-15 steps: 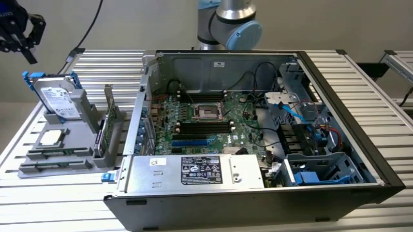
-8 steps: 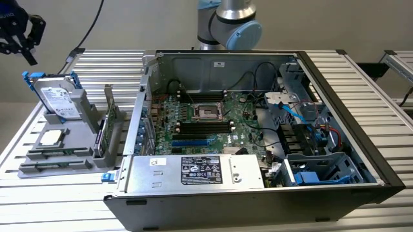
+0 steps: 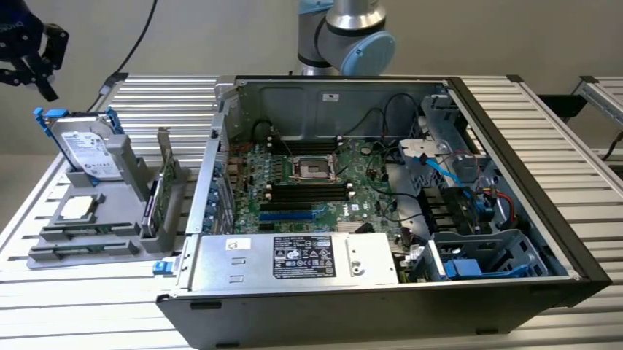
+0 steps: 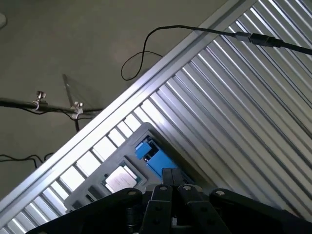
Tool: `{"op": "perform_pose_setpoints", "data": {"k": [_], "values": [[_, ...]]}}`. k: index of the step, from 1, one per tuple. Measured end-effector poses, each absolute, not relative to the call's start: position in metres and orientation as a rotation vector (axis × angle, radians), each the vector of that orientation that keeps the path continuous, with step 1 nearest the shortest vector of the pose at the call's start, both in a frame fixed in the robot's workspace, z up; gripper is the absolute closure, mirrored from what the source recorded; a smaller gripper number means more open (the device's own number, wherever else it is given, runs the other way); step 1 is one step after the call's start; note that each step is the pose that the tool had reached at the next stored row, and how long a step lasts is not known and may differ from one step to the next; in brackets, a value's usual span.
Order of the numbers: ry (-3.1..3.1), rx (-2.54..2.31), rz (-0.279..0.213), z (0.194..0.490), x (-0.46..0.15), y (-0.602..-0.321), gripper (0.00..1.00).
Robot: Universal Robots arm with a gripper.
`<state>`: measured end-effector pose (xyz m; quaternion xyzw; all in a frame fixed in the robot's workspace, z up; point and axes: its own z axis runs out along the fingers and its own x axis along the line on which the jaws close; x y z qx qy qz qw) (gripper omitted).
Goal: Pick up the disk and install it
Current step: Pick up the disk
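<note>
Fingers (image 4: 163,195): black, blocky, matte, pressed together, pinching nothing. In the exterior view they hang well off the computer case (image 3: 370,321), on the exterior view's left, higher than its top rim.

Disk (image 3: 90,149): flat rectangular silver-grey metal slab with a white printed label, clipped in a blue plastic frame (image 4: 153,157). It stands on edge, leaning a bit, in a grey plastic stand (image 3: 87,237) at the exterior view's left of the case and apart from it. It sits lower than the fingers, no contact.

Chip (image 3: 80,208): small, square, shiny silver, flat in the same stand. Card (image 3: 160,182): thin, dark, upright, between the disk and the case.

The case is a dark sheet-metal box on its side, open on top. Inside it:
- a green circuit board (image 3: 302,182) with long black slots
- a silver boxy power unit (image 3: 292,259) with a printed sticker
- tangled black cables

Worktop (image 3: 555,146): ribbed aluminium slats, bright and grooved. Arm (image 3: 346,36): smooth grey tube with light-blue round caps, behind the case. The floor (image 4: 58,39) is plain dull grey, with a thin black cable (image 4: 146,44) looping over it.
</note>
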<state>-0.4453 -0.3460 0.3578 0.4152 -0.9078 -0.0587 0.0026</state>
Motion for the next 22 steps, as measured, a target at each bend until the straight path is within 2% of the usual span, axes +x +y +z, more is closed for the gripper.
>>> {"op": "perform_pose_setpoints", "data": {"k": [14,22], "values": [[-2.656,1.652,-0.171,0.3555,-0.4453,-0.3460,0.89],[-2.547,1.847,-0.143,0.3546,-0.4453,-0.3459,0.89]]}}
